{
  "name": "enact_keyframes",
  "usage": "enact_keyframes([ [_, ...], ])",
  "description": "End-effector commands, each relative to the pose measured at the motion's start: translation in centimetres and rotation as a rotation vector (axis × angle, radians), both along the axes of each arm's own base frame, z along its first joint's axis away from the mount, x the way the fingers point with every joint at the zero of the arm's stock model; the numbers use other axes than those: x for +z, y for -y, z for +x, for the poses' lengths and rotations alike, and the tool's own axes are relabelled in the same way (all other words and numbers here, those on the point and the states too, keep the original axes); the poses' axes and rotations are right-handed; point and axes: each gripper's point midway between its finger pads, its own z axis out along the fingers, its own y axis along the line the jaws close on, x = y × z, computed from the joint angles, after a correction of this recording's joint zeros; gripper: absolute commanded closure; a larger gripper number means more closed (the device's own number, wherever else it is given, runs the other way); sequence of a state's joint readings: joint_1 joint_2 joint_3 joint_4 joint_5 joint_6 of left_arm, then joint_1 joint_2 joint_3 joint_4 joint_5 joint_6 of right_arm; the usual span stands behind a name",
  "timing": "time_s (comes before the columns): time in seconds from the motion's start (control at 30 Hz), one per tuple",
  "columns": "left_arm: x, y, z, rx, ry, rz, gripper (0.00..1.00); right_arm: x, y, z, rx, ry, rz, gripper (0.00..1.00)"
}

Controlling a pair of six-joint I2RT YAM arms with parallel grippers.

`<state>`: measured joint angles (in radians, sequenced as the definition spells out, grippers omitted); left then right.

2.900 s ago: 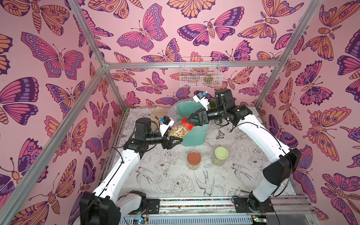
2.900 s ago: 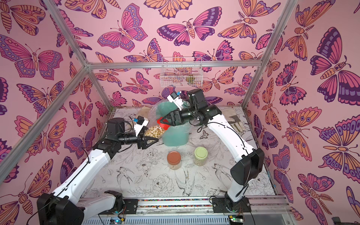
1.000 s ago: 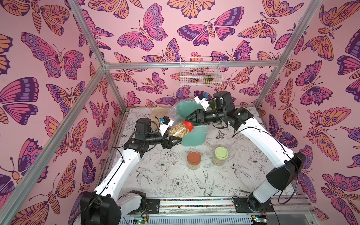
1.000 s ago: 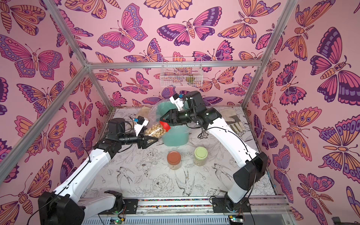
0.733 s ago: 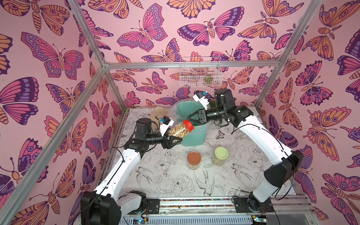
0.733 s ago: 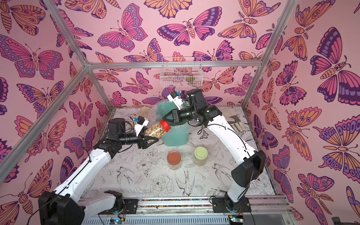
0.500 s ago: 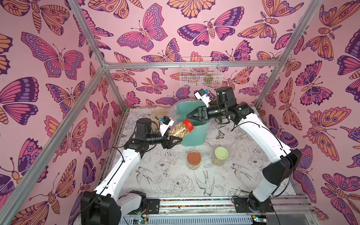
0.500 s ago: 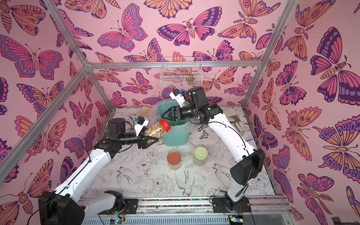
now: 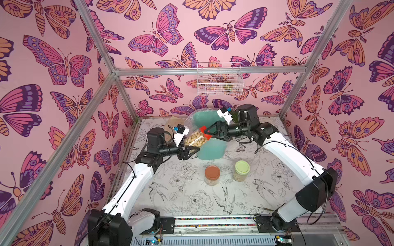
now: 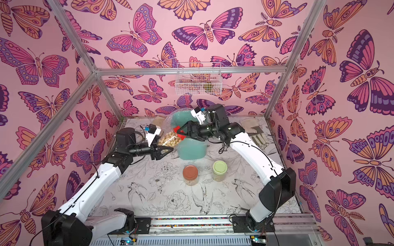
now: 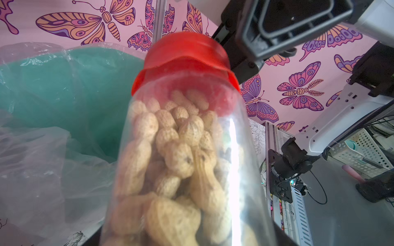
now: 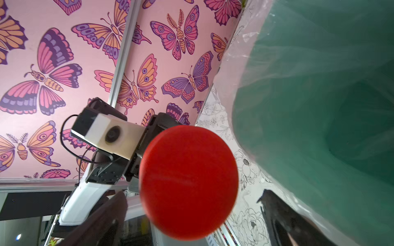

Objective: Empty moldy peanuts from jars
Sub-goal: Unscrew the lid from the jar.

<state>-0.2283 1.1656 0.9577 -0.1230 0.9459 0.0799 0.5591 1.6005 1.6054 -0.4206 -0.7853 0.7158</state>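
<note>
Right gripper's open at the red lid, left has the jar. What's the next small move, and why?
Probably close the right gripper on the lid and twist it off: the lid caps the full jar, which the left gripper holds tilted toward the bin, and the open jaws straddle the lid.

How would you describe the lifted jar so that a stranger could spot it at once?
Find the teal bin at the back of the table. Beside it the left claw holds a clear jar of peanuts tilted in the air. Unlike the brown-lidded jar and the green-lidded jar standing on the table, it has a red lid.
</note>
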Motion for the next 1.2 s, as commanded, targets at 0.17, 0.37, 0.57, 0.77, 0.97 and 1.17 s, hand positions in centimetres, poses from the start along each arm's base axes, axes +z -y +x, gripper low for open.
enact_keyframes([
  [0.17, 1.2, 0.1, -0.5, -0.022, 0.039, -0.032, 1.00, 1.9, -1.7, 0.3, 0.016, 0.023, 0.058, 0.16],
  [0.37, 0.4, 0.2, -0.4, -0.033, 0.012, -0.028, 1.00, 3.2, -1.6, 0.0, 0.046, 0.096, 0.067, 0.40],
  [0.57, -0.5, 0.4, -0.6, -0.056, -0.027, -0.024, 1.00, 4.0, -1.7, -0.8, 0.132, 0.193, 0.023, 0.57],
  [0.77, -0.6, 0.6, -1.1, -0.090, -0.055, -0.038, 1.00, 3.2, -1.2, -2.3, 0.321, 0.396, -0.015, 0.58],
  [0.97, -0.4, 0.7, -1.5, -0.108, -0.060, -0.047, 1.00, 1.5, -0.2, -2.7, 0.460, 0.595, -0.058, 0.53],
  [1.17, -0.3, 0.8, -1.4, -0.112, -0.059, -0.048, 1.00, 2.2, -0.4, -2.3, 0.470, 0.616, -0.062, 0.25],
])
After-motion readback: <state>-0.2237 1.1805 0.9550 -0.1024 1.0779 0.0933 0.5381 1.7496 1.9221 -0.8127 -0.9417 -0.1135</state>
